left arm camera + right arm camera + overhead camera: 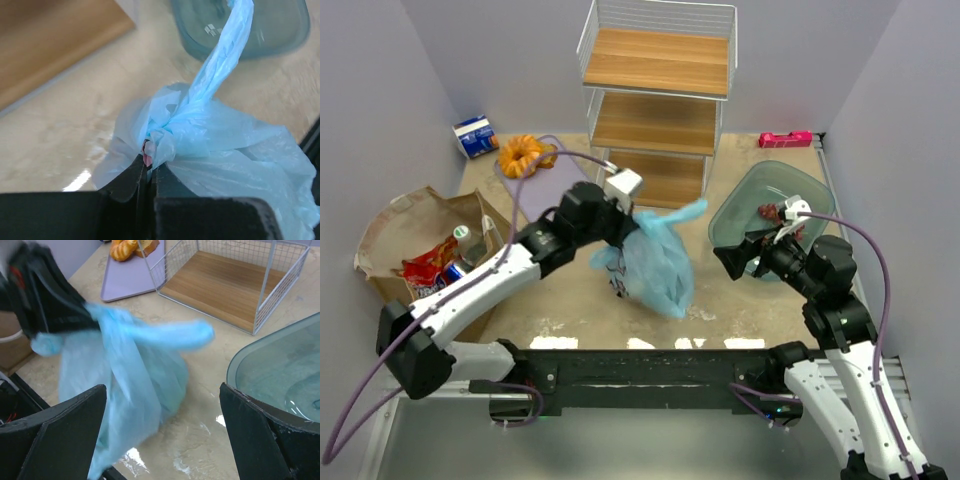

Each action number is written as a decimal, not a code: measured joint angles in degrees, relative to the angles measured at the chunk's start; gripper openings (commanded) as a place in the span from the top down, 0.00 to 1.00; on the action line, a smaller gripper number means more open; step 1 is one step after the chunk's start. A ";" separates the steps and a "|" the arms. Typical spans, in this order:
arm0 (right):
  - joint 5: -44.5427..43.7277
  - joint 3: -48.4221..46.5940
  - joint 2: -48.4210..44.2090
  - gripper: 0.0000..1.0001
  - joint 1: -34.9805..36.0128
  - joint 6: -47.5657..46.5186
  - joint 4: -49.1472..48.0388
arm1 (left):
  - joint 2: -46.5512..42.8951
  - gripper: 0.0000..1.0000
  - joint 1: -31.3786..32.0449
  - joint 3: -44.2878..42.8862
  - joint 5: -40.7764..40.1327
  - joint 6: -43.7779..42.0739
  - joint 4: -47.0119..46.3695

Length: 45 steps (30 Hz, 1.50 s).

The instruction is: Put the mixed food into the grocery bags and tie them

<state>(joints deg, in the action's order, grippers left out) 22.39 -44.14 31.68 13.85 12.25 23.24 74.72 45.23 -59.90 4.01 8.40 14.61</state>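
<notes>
Plastic gathered at the neck of the light-blue plastic bag (655,265) is pinched in the left tool (148,170), whose jaws are pressed together on the bunched film right at the twisted top, with a speck of red showing in the folds. One long tail of the bag sticks out from that bunch toward the green translucent bowl (760,200). The bag hangs or sits mid-bench in front of the wire shelf rack (655,90); whether its bottom touches the bench (570,300) cannot be told. The right tool (728,260) is spread wide with nothing in it, just beside the bowl's near rim and apart from the bag. At the left edge, the brown paper bag (410,215) stands open with a red snack packet (428,268), a red-blue drink can (455,272) and a clear bottle with green label (463,240) inside. The orange ring-shaped pastry (520,155) and a blue-white carton (476,137) lie at the far left.
</notes>
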 measured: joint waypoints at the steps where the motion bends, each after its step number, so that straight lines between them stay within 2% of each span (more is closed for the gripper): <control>1: -0.44 0.00 0.04 0.01 0.00 0.00 0.00 | -1.51 1.00 -2.23 -1.70 -1.11 -0.07 1.29; 5: -1.99 0.00 0.24 0.01 0.00 0.02 0.02 | -5.57 1.00 -12.20 -8.83 -1.73 -0.28 4.94; 11: -3.13 0.00 0.24 0.01 0.00 0.02 0.02 | -6.78 1.00 -30.51 -20.98 -3.45 -0.68 8.85; 15: -3.43 0.00 0.79 0.01 0.00 0.02 0.02 | -7.19 1.00 -39.82 -29.81 -8.79 -1.68 14.95; 21: -3.30 0.00 1.75 0.02 0.00 0.02 0.02 | -3.80 1.00 -47.67 -50.16 -19.93 -4.94 24.72; 25: -2.95 0.02 3.23 0.02 0.00 0.02 0.00 | -3.34 1.00 -53.07 -54.97 -27.69 -7.63 26.23; 27: -2.80 0.04 3.85 0.02 0.00 0.02 0.00 | -3.91 1.00 -56.70 -53.64 -30.56 -8.22 27.12; 30: -2.64 0.07 4.35 0.01 0.00 0.02 0.02 | -6.03 1.00 -61.13 -47.04 -32.72 -8.66 27.45; 37: -2.16 0.13 4.31 0.02 0.00 0.02 0.02 | -12.83 1.00 -67.87 -24.57 -31.78 -7.58 25.88; 40: -2.21 0.13 4.26 0.01 0.00 0.02 0.04 | -17.38 1.00 -68.61 -15.91 -28.94 -5.88 24.85; 45: -2.29 0.13 4.24 0.01 0.00 0.02 0.04 | -25.18 1.00 -68.85 -5.31 -17.97 0.09 21.90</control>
<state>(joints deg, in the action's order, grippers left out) 20.10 -44.01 35.92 13.85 12.27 23.29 49.54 -23.62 -65.21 -13.96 8.49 36.51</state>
